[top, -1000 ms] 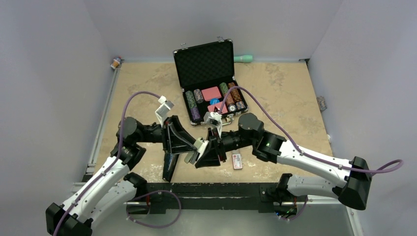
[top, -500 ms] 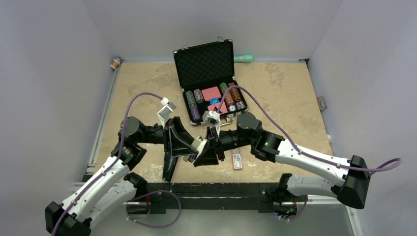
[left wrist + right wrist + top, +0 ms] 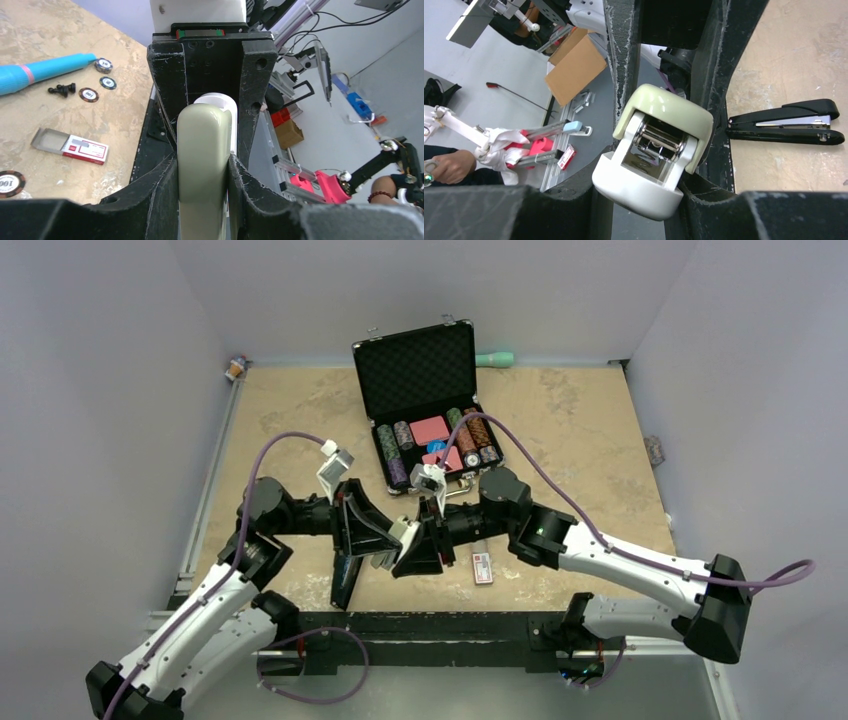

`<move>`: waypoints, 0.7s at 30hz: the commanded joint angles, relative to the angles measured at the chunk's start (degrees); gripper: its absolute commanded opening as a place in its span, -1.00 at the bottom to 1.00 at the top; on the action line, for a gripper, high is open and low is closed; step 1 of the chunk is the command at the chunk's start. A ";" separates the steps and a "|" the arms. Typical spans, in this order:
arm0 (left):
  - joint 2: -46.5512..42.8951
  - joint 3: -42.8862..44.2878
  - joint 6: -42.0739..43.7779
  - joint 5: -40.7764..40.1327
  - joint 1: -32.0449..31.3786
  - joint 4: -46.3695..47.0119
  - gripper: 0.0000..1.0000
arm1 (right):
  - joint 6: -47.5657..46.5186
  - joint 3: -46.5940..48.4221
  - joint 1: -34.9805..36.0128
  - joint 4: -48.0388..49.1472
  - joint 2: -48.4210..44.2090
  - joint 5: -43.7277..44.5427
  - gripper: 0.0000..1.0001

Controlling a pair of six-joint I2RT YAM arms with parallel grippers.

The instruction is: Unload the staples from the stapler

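The long black stapler [image 3: 345, 578] lies on the table by the front edge, below my left gripper, and nothing holds it. It also shows in the right wrist view [image 3: 784, 122], with its silvery rail visible. My two grippers meet above the table on a second stapler, pale green and white [image 3: 402, 536]. My left gripper [image 3: 385, 545] [image 3: 202, 165] is shut on its green cover [image 3: 204, 155]. My right gripper [image 3: 415, 548] [image 3: 644, 190] is shut on its white hinge end [image 3: 651, 150], where the metal spring shows.
A small red-and-white box [image 3: 482, 568] [image 3: 70, 146] lies right of the grippers. An open black case [image 3: 425, 400] with poker chips stands at the back middle. A blue tube [image 3: 42, 72] and loose chips [image 3: 89, 94] lie on the table.
Both grippers and the pale stapler between them have stayed in place. The black stapler and the box have not moved.
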 commanded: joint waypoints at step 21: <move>-2.06 9.28 12.15 -22.25 0.28 -25.14 -1.00 | 0.22 0.02 -4.31 -4.50 -0.65 10.25 0.05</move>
